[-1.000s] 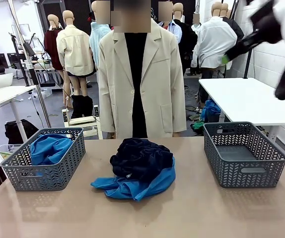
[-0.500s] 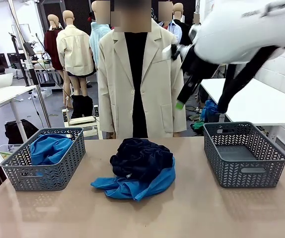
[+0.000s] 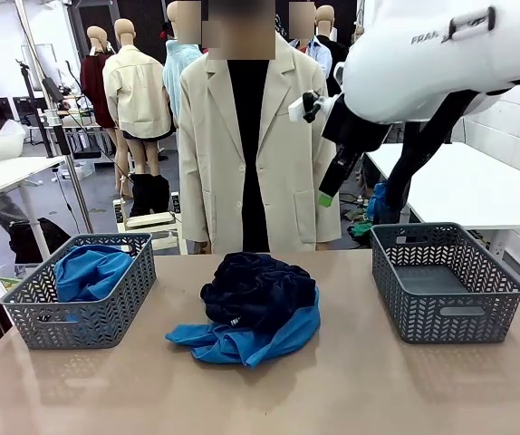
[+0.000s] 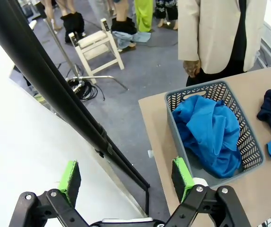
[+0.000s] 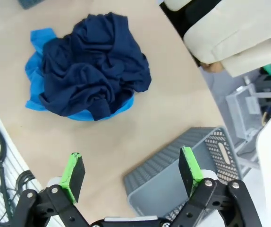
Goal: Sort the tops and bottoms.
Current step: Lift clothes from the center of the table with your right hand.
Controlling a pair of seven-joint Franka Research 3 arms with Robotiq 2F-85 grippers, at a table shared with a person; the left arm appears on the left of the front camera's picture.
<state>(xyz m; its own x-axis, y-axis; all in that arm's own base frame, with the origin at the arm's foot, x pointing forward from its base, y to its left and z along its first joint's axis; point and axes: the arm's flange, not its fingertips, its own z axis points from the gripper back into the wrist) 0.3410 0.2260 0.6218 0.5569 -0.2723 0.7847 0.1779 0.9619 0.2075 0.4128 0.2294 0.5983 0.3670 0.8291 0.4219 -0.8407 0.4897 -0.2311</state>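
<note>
A dark navy bottom (image 3: 255, 290) lies crumpled on a bright blue top (image 3: 242, 343) at the table's middle. Another blue top (image 3: 92, 270) fills the left grey basket (image 3: 83, 313). My right gripper (image 3: 332, 177) hangs high above the table, right of the pile, its green pad pointing down. Its own view looks down on the navy bottom (image 5: 95, 71) with the blue top (image 5: 36, 71) peeking out beneath; the right gripper (image 5: 131, 168) is open with nothing between its fingers. The left gripper (image 4: 126, 175) is open and bare too, off the table's left end, with the basket's blue top (image 4: 211, 130) beyond it.
The right grey basket (image 3: 441, 281) stands with nothing in it; its corner (image 5: 173, 184) shows under the right gripper. A person in a cream jacket (image 3: 255, 136) stands at the far edge, one hand (image 4: 192, 67) near the left basket. A black pole (image 4: 55, 90) crosses the left wrist view.
My right arm has swung in from the upper right corner toward the middle, bringing its gripper over the table. The garments and baskets have not moved.
</note>
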